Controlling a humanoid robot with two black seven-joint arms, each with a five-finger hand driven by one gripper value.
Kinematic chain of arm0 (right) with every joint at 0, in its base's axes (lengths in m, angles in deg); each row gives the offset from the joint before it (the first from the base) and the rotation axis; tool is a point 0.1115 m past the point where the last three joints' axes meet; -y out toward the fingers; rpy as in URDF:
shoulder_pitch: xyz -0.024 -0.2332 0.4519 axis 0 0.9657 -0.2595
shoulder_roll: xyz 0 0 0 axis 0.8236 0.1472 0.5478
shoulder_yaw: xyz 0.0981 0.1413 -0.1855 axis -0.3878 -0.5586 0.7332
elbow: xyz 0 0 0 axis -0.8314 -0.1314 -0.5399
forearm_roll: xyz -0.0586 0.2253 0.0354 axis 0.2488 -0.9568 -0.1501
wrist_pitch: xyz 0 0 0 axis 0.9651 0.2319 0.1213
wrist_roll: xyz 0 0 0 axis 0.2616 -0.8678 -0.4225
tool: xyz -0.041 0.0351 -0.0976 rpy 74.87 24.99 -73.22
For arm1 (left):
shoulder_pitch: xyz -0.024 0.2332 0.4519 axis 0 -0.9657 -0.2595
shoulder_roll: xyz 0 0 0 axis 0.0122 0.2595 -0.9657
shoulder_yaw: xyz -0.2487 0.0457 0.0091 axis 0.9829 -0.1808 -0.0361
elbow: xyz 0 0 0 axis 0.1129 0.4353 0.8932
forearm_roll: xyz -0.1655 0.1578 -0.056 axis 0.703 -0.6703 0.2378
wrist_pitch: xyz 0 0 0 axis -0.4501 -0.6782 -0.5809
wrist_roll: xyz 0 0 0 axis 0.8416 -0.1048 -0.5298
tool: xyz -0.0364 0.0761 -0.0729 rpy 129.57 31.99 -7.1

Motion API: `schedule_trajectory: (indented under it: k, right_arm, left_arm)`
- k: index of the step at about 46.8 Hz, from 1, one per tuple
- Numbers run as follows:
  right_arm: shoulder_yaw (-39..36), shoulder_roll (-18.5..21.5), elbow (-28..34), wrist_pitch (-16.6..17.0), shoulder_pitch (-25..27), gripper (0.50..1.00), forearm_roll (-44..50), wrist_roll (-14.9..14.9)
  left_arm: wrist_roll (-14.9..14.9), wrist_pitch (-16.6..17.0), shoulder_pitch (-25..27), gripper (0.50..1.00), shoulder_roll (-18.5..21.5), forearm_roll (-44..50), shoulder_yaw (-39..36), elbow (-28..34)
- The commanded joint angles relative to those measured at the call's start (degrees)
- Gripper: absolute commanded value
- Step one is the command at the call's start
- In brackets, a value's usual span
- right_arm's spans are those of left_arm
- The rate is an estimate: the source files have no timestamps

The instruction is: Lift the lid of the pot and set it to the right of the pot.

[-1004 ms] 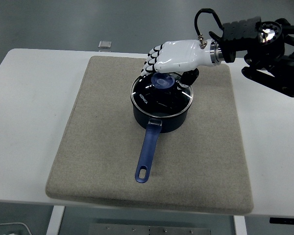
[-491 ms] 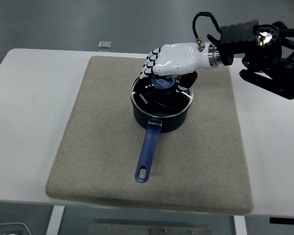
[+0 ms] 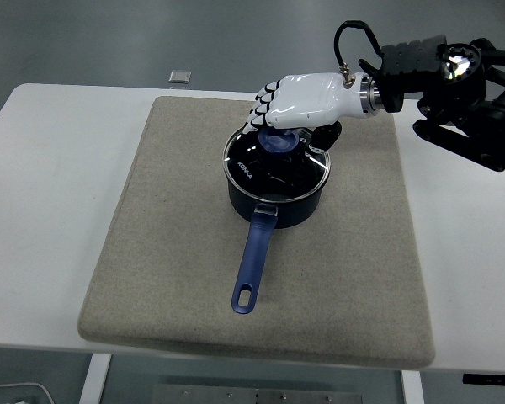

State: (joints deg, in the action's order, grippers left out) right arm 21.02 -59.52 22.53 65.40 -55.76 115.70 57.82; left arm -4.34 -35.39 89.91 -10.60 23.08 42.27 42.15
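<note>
White table [image 3: 50,210], carrying the whole arrangement; a beige fabric mat [image 3: 168,252] covers most of its centre, presumably to cushion the cookware and keep it from sliding; a small grey object [image 3: 180,77] lies just beyond the table's far edge, apart from the work. Right arm [image 3: 454,93], black, entering from the right edge and reaching leftward over the mat's far right corner; the left arm is out of view. Dark blue saucepan [image 3: 278,198], standing upright near the mat's centre, its long blue handle [image 3: 254,265] pointing toward the near edge, which leaves the mat to the pot's right bare as a landing place. Glass pot lid [image 3: 273,164], seated level on the saucepan's rim, not yet lifted. White right hand [image 3: 299,99], poised palm-down directly above the lid's far side, placed so the fingers [image 3: 263,105] can come around the lid's knob; the fingers are curled downward over it, while the dark thumb side [image 3: 324,132] drops behind it, yet whether they actually clamp the knob cannot be told from this view. Translucent blue knob [image 3: 279,140], at the lid's centre, partly hidden beneath the hand; as the only raised grip, it is the likely point for a vertical lift.
</note>
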Motion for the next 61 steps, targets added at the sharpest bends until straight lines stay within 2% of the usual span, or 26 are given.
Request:
schedule_trajectory:
  k: [1,9,13,19,22,25,26,31,33,34,35,37,39,41,44,61]
  right_arm:
    - [0.03,0.0,-0.01,0.02,0.14,0.891,-0.09,0.0]
    - [-0.06,0.0,0.08,0.11,-0.03,0.854,-0.44,0.0]
    - [-0.06,0.0,0.08,0.11,-0.12,0.852,-0.88,0.0]
    - [-0.58,0.0,0.08,0.72,-0.12,0.793,-1.49,0.0]
    - [-0.5,0.0,0.16,0.99,-0.12,0.801,-2.19,0.0]
    - [-0.5,0.0,0.16,0.99,-0.21,0.882,-2.64,0.0]
    - [-0.5,0.0,0.16,0.9,-0.12,0.893,-2.64,0.0]
    - [-0.32,0.0,0.08,0.99,-0.21,0.883,-2.81,0.0]
    - [-0.24,0.0,-0.01,0.99,-0.3,0.866,-2.9,0.0]
    - [-0.23,0.0,-0.01,0.99,-0.21,0.842,-2.9,0.0]
    - [-0.32,0.0,-0.01,0.99,-0.21,0.807,-2.9,0.0]
    - [-0.32,0.0,-0.1,1.08,-0.3,0.683,-2.99,0.0]
    - [-0.24,0.0,-0.1,1.08,-0.12,0.605,-2.99,0.0]
    - [-0.23,0.0,-0.1,1.08,-0.12,0.546,-2.99,0.0]
    - [-0.23,0.0,-0.1,1.08,-0.03,0.5,-2.99,0.0]
    - [-0.06,0.0,-0.1,1.87,0.14,0.5,-2.9,0.0]
  left_arm:
    - [0.0,0.0,0.0,1.0,0.0,0.01,0.0,0.09]
    - [0.0,0.0,0.0,1.0,0.0,0.01,0.08,-0.08]
    - [0.0,0.0,0.0,1.0,0.0,0.01,0.0,-0.08]
    - [0.0,0.0,0.0,1.0,0.0,0.01,0.0,-0.08]
    - [0.0,0.0,0.0,1.0,0.0,-0.07,0.0,-0.08]
    - [0.0,0.0,0.0,1.0,0.0,0.01,0.0,-0.08]
    - [0.0,0.0,0.0,1.0,0.0,0.01,0.0,0.09]
    - [0.0,0.0,0.0,1.0,0.0,0.01,0.0,0.1]
    - [0.0,0.0,0.0,1.0,0.0,0.01,0.0,0.09]
    - [0.0,0.0,0.0,1.0,0.0,0.01,0.0,-0.08]
    - [0.0,0.0,0.0,1.0,0.0,-0.07,0.0,0.09]
    - [0.0,0.0,0.0,1.0,0.0,0.01,0.0,0.09]
    - [0.0,0.0,0.0,1.0,0.0,-0.07,0.0,0.1]
    - [0.0,0.0,0.0,1.0,0.0,0.01,0.0,0.1]
    - [0.0,0.0,0.0,1.0,0.0,0.01,0.0,0.09]
    - [0.0,0.0,0.0,1.0,0.0,-0.07,0.0,-0.08]
